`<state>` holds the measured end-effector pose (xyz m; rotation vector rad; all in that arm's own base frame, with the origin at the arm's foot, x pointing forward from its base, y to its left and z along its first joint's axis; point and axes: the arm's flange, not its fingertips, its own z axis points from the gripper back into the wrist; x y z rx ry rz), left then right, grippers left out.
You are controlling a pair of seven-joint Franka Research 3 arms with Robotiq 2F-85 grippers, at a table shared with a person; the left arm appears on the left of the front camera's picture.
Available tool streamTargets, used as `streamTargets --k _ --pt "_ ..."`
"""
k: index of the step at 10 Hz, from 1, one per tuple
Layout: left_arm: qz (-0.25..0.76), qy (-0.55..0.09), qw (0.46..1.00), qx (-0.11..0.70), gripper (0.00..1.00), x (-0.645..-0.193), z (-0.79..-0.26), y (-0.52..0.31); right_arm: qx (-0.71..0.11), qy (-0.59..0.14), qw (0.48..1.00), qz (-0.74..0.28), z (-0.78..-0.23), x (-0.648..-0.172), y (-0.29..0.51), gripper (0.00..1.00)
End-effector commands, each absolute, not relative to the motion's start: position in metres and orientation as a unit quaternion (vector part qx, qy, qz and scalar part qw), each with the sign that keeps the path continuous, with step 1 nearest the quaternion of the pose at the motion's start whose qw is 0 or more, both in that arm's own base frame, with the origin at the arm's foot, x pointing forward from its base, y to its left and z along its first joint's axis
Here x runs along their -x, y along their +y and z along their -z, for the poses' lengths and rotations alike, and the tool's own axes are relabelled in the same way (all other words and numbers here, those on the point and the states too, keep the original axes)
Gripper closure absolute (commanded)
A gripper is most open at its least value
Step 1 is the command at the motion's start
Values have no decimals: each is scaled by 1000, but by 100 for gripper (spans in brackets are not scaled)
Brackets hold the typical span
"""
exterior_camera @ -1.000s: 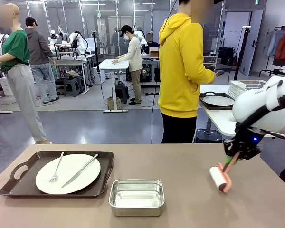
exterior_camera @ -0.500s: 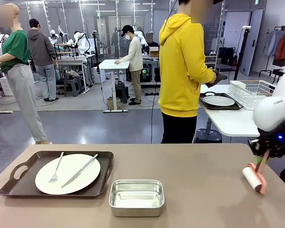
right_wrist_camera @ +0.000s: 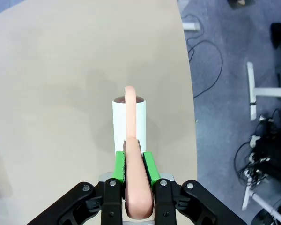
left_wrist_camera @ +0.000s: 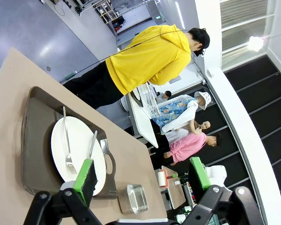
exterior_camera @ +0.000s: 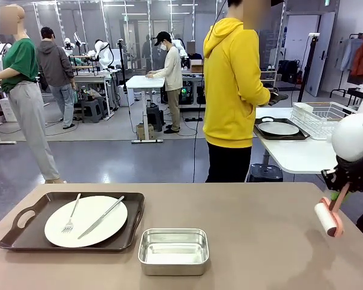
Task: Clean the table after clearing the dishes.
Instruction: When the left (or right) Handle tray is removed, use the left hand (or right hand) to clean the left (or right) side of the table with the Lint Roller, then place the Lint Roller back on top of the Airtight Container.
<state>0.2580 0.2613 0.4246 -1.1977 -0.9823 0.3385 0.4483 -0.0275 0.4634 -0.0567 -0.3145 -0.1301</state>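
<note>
Roller [right_wrist_camera: 120, 127] lies straight ahead of right gripper [right_wrist_camera: 133, 157], fingers pinching its pink handle, at right edge of table [exterior_camera: 248, 211]; left gripper [left_wrist_camera: 143, 164] spread wide.

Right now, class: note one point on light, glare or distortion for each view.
Front view: glare on the small rectangular steel pan, none on the matte beige-brown table. Left wrist view: rolled and wide-angle, so the person in the yellow hoodie stands sideways; a lamp flares. Right wrist view: sharp; the pink-handled white lint roller in the right hand casts a faint shadow.

Steel pan [exterior_camera: 173, 251], yellow-hooded person [exterior_camera: 233, 90], wire rack [exterior_camera: 315, 118]
</note>
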Motion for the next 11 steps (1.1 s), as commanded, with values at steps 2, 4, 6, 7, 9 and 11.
streamTargets --k 2,4,6,7,9,11 --pt "-149 -448 695 542 0 -256 -427 262 54 -177 982 33 -474 -429 -2 79" --pt "-149 -448 695 542 0 -256 -427 262 37 -169 984 49 -477 -440 -16 79" --pt "-149 -448 695 542 0 -256 -427 262 37 -169 984 49 -477 -440 -16 79" --pt "-149 -448 695 542 0 -256 -427 262 37 -169 984 49 -477 -440 -16 79" --pt "-149 -448 695 542 0 -256 -427 262 37 -169 984 49 -477 -440 -16 79" --pt "-149 -448 695 542 0 -256 -427 262 37 -169 984 49 -477 -440 -16 79"
